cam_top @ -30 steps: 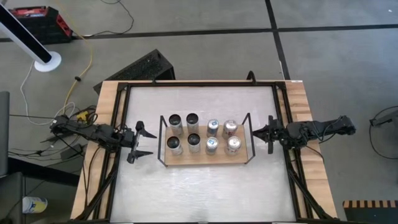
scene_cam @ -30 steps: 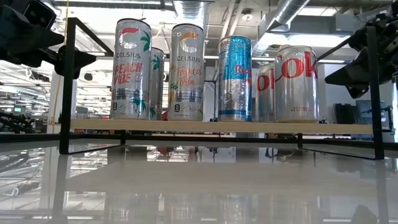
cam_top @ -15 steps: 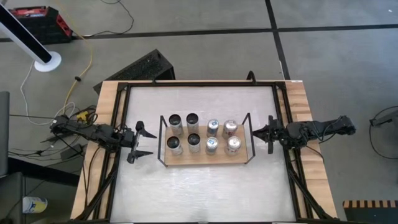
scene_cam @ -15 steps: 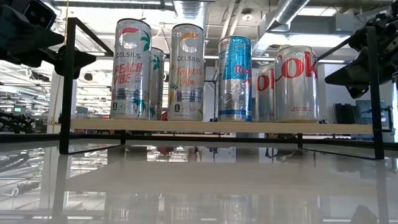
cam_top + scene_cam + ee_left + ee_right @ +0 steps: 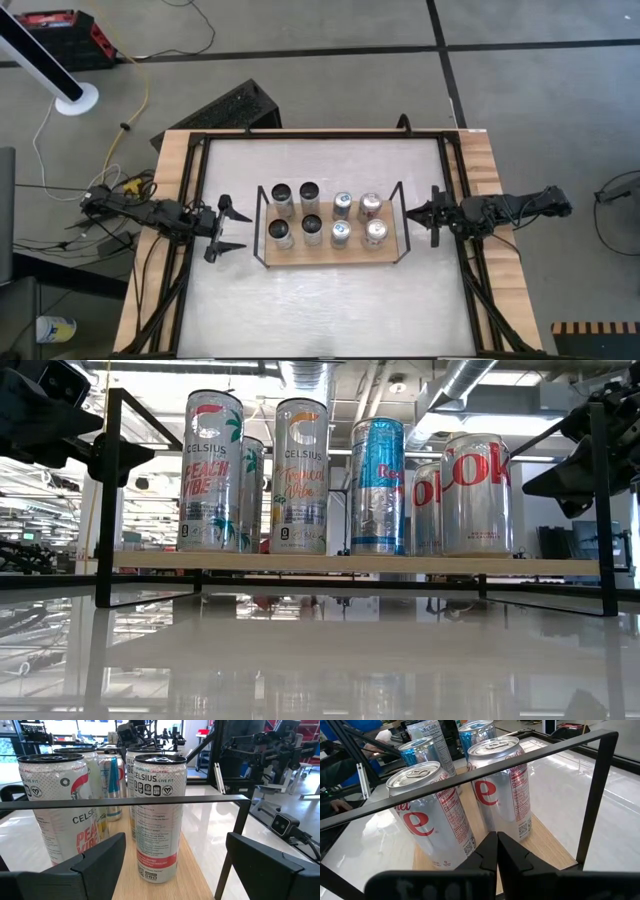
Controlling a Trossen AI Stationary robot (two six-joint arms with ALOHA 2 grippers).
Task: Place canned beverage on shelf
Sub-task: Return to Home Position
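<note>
The shelf (image 5: 392, 249), a wooden board with black wire ends, stands mid-table and carries several cans on their bases: tall Celsius cans (image 5: 281, 193) at its left, blue cans (image 5: 342, 204) in the middle, Diet Coke cans (image 5: 371, 206) at its right. My left gripper (image 5: 222, 229) is open and empty just left of the shelf's left end; its wrist view faces the Celsius cans (image 5: 157, 815). My right gripper (image 5: 430, 216) is shut and empty just right of the shelf's right end, facing the Coke cans (image 5: 427, 815).
A black frame (image 5: 190, 200) runs along the table's left, far and right sides. Bare white tabletop (image 5: 320, 310) lies in front of the shelf and behind it. Cables and a black case lie on the floor beyond the table.
</note>
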